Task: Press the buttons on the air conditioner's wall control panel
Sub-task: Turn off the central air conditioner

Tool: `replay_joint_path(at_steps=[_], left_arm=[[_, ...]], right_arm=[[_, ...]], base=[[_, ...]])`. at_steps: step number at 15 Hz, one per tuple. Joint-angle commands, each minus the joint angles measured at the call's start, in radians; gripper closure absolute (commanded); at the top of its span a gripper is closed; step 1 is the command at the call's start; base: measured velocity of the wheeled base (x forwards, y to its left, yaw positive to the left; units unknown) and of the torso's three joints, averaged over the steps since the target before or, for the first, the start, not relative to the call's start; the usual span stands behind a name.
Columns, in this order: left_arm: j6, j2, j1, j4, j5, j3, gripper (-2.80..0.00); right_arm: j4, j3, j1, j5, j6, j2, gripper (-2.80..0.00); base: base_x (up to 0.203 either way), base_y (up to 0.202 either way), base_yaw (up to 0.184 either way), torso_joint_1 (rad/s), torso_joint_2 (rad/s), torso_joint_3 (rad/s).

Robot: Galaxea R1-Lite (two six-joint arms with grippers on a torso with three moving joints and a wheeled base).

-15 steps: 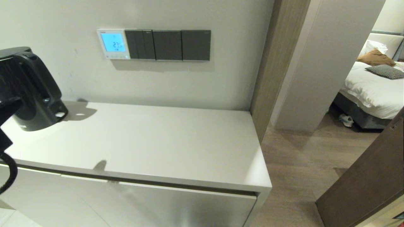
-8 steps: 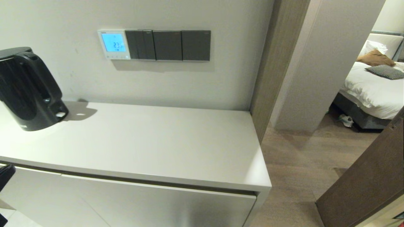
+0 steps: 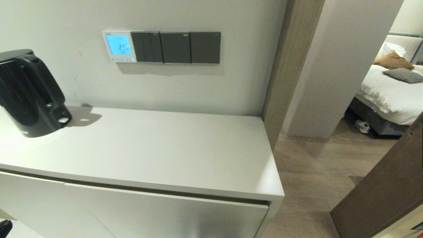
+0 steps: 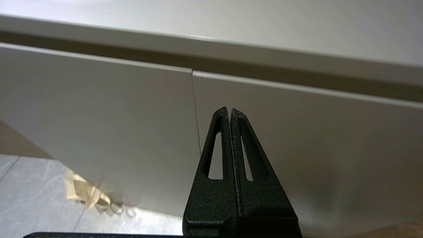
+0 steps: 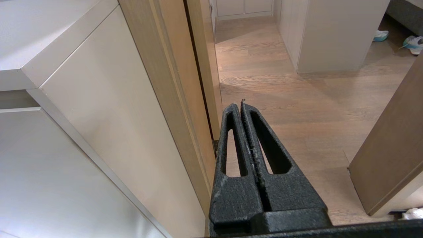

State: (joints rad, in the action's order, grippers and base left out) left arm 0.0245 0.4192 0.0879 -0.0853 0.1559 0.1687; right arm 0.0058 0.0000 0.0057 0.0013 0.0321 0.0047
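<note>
High on the wall, control panel [image 3: 119, 46], well above both fingers-together grippers.

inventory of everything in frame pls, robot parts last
control panel: 1, white with lit blue screen, on wall above cabinet
switch plates: 3, dark grey, in a row right of the panel
kettle: 1, black, cabinet top, far left
cabinet: 1, white, against wall
bed: 1, white linen, room at right
pillows: brown and checked, on bed
left gripper: black, shut, low before cabinet front
right gripper: black, shut, low by cabinet's right end
</note>
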Motion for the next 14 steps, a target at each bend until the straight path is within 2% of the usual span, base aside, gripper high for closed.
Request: replay_joint_path(at_steps=[1, 4, 6, 14], left_arm=[[0.002, -0.101, -0.002, 0.081, 0.002, -0.003, 0.0], [0.001, -0.121, -0.057, 0.104, -0.001, -0.026, 0.0], [-0.002, -0.141, -0.097, 0.108, -0.034, -0.046, 0.0], [-0.011, -0.189, -0.096, 0.107, -0.05, -0.109, 0.0]], right_arm=[[0.0, 0.002, 0.0, 0.0, 0.0, 0.001, 0.0], [0.0, 0.002, 0.0, 0.0, 0.0, 0.001, 0.0], [0.0, 0.002, 0.0, 0.0, 0.0, 0.001, 0.0], [0.0, 0.002, 0.0, 0.0, 0.0, 0.001, 0.0]], base=[[0.0, 0.0, 0.0, 0.0, 0.0, 0.0], [0.0, 0.0, 0.0, 0.0, 0.0, 0.0], [0.0, 0.0, 0.0, 0.0, 0.0, 0.0], [0.0, 0.0, 0.0, 0.0, 0.0, 0.0]])
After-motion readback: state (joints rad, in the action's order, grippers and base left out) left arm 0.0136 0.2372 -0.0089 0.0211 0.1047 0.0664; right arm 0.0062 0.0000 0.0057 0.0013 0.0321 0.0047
